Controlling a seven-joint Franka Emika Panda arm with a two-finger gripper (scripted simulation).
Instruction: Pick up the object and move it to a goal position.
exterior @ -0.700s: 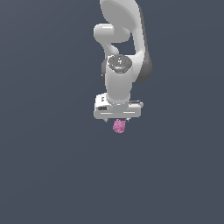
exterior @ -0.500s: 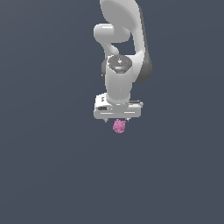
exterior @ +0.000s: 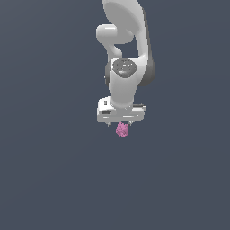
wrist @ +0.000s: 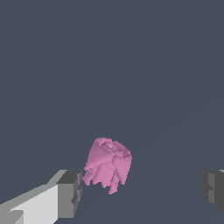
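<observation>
only the arm has moved slightly: the object (wrist: pixel 107 165) lies between the wide-open, empty hand's (wrist: pixel 142 192) fingers, nearer one.

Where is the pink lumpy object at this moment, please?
In the exterior view the pink object sits just under the white hand; the wrist view shows it between the spread fingers, close to one.

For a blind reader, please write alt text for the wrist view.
A small pink lumpy object sits between the two grey fingers of the open hand, close to one finger and far from the other. Behind it is a plain dark grey surface.
</observation>
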